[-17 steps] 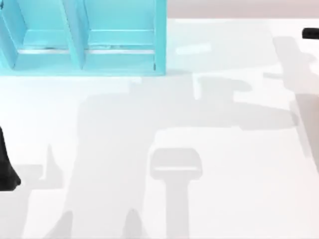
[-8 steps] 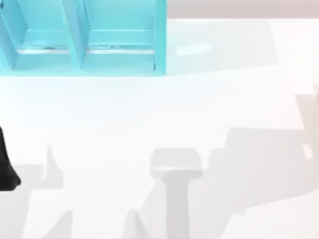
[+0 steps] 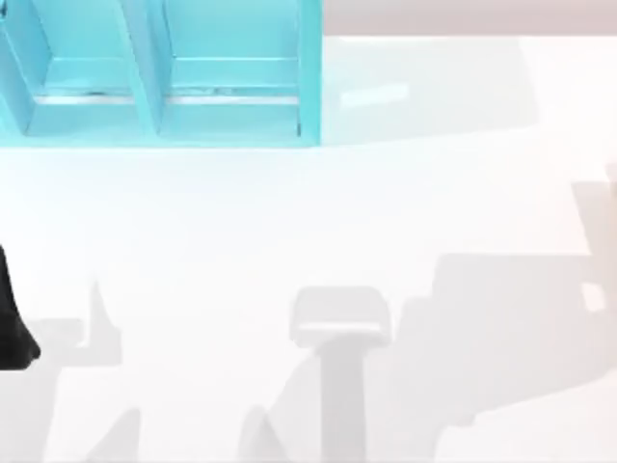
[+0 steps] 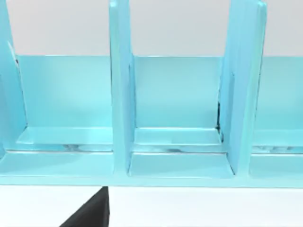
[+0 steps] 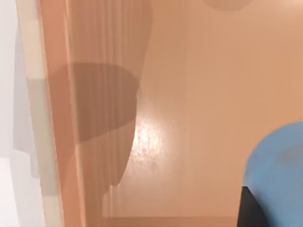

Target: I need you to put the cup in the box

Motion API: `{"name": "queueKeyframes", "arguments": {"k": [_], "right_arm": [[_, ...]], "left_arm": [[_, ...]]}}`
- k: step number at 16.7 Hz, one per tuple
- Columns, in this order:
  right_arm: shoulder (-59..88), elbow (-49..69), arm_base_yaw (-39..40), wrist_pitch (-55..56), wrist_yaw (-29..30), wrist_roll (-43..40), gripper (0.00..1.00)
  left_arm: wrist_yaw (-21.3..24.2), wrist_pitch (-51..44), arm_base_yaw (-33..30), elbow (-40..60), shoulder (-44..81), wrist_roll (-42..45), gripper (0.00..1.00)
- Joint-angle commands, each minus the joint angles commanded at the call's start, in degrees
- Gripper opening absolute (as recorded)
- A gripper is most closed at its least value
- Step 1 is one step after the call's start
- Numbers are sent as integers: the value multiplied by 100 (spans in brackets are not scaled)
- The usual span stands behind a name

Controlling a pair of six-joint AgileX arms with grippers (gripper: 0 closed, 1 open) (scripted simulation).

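A: What is seen at the right gripper (image 5: 250,210)?

B: A dark part of it is seen touching the cup (image 5: 279,165). Whether the cup is pinched or freed cannot be told.

A: And where is the cup placed?

B: It is seen against the smooth tan inside of the box (image 5: 189,94), with the box's pale rim (image 5: 35,118) further out. It is judged to be inside the box or just above its floor.

A: How would the cup be expected to handle?

B: It is judged light, stiff and rather slick, being plain and plastic-looking. As no handle is offered, hold is best taken across the wall near the rim, where it widens. A tight squeeze is not needed, but a slip is to be guarded against.

A: What is found further out?

B: The left arm (image 3: 12,323) is parked at nine o'clock on the white bench (image 3: 289,212). The left gripper (image 4: 92,213) is faced towards a teal rack (image 3: 193,87) of open compartments, set at eleven o'clock. Its state cannot be told either.
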Motion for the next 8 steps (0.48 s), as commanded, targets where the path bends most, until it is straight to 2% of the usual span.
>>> {"name": "queueKeyframes", "arguments": {"k": [8], "right_arm": [[102, -900, -107, 1066, -10, -83, 0]], "left_arm": [[0, 0, 0, 0, 0, 0, 100]]}}
